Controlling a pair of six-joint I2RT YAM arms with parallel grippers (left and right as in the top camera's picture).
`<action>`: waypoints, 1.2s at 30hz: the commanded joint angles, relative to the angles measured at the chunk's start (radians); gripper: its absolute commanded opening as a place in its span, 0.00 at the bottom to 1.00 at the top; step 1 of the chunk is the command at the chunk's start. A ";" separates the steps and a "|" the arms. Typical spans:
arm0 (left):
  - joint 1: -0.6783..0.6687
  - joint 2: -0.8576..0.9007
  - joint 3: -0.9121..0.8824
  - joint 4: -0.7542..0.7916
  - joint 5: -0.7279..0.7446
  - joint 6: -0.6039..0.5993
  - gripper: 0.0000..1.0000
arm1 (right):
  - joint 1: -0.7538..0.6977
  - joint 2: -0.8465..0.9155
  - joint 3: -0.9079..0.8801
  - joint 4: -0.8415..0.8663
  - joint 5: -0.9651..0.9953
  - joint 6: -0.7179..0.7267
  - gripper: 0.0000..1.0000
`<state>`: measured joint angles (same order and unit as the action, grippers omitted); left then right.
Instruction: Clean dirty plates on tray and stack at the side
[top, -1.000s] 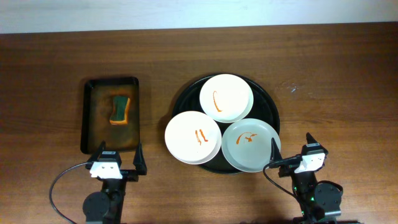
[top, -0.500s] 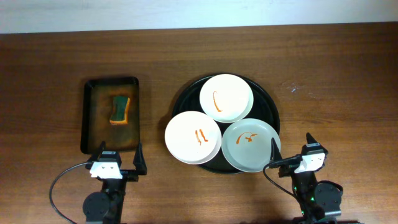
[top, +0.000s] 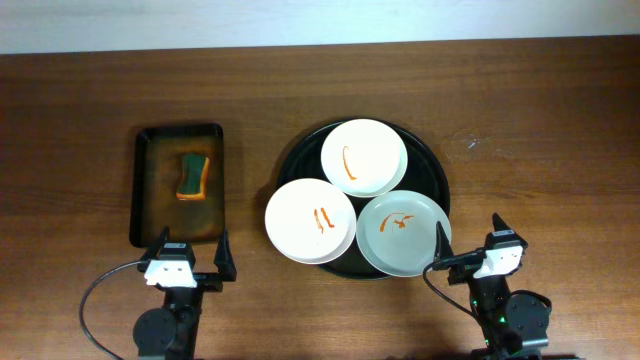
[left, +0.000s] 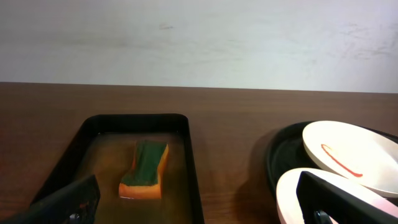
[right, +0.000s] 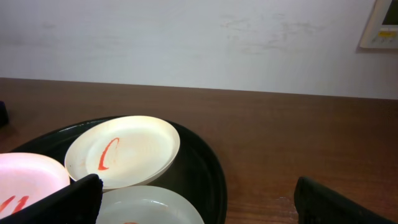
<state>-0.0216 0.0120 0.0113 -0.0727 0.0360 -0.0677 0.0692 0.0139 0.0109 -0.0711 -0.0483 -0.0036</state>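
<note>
Round black tray (top: 437, 180) holds three red-smeared plates (top: 363, 157); rectangular tray (top: 160, 215) holds sponge (top: 192, 175), long axis near-to-far, slightly tilted. Left pincer (top: 190, 245) and right pincer (top: 468, 233) spread open, empty.

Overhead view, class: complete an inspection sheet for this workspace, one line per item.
Surface: wooden table, small pale scuff right of the round tray.
Job's things: far plate, left plate and right plate, each smeared orange-red, on round tray; sponge in rectangular tray.
Clutter: nothing seen.
Grippers: left gripper and right gripper open, empty, at the near edge.
Cables: left cable and right cable loop beside the arm bases.
Surroundings: pale wall behind the table.
</note>
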 joint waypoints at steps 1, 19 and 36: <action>-0.005 0.000 -0.002 -0.008 -0.003 0.020 0.99 | 0.003 -0.007 -0.005 -0.004 0.008 -0.004 0.99; -0.004 0.000 0.011 -0.013 -0.003 0.012 0.99 | 0.003 -0.007 -0.003 -0.004 0.008 -0.002 0.99; -0.003 0.737 0.682 -0.433 -0.017 0.039 0.99 | 0.003 0.397 0.442 -0.373 0.004 0.208 0.99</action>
<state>-0.0216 0.6334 0.5800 -0.4656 0.0250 -0.0452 0.0692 0.3180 0.3500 -0.3977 -0.0456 0.1844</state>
